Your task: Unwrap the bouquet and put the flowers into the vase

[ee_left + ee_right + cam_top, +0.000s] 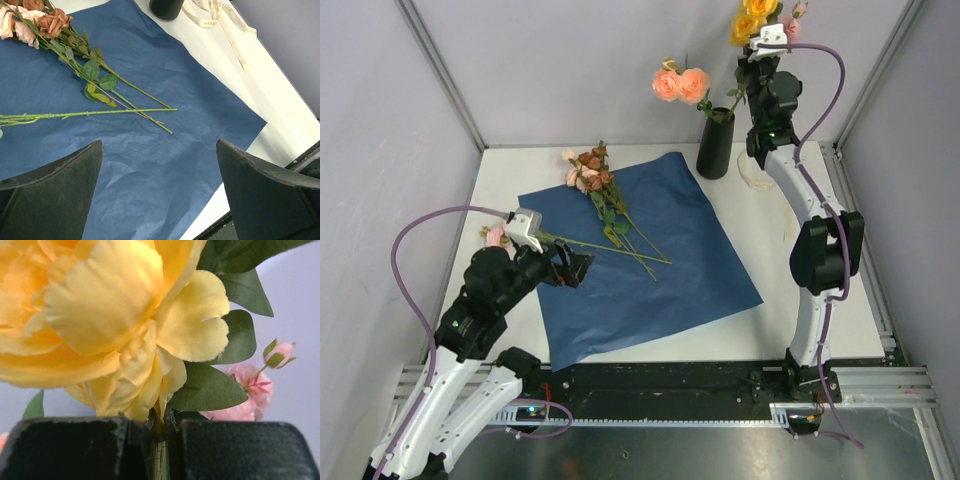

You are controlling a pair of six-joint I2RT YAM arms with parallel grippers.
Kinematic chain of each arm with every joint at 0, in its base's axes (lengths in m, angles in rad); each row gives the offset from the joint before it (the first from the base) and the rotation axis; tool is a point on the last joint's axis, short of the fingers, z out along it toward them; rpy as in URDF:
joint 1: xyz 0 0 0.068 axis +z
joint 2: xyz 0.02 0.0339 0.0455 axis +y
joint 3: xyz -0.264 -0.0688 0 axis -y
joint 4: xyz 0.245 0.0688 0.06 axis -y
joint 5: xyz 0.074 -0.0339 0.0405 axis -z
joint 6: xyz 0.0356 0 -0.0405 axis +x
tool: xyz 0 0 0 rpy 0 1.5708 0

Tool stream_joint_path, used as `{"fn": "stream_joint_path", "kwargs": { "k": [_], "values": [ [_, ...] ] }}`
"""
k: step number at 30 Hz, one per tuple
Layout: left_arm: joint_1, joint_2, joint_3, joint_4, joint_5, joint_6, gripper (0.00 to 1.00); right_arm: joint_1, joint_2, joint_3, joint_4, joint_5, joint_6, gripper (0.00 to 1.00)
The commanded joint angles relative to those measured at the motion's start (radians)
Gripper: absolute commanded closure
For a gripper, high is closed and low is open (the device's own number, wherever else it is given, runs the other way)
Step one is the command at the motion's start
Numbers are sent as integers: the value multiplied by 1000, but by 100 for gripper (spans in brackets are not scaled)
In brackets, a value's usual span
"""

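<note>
The left jaws stand wide open and hold nothing, hanging well above the near left part of the blue sheet [660, 240]. The sheet lies spread flat on the white desk [515, 170], one corner toward the vase. Just beside that arm's wrist lies a pink rose [496, 237]. Its thin green stem [610, 248] runs rightward across the sheet, nearly level. A bunch [588, 170] of brownish-red and pale pink roses lies with its heads at the sheet's far left edge. Its stems slant toward the near right and cross the single stem near its end.

Right of them the vase [715, 150], a matte black cylinder, stands upright on the desk at the sheet's far corner. Two peach roses [680, 84] rise from its mouth and lean left. A cream ribbon [215, 12] lies loose on the desk just right of the vase.

High above the vase the right jaws are closed on the stem of a yellow flower [115, 315], its head up, with pink buds [250, 385] beside it. Whether that stem's lower end reaches the vase I cannot tell.
</note>
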Motion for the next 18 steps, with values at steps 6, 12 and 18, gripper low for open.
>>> {"fn": "stream_joint_path", "kwargs": {
  "k": [6,12,18],
  "values": [
    [-4,3,5,11,-16,25,0,10,61,-62,97,9,26,100],
    [-3,12,7,7,-16,26,0,42,90,-130,148,51,34,82],
    [-3,10,6,4,-32,28,0,46,41,-178,115,85,71,56]
  ]
}}
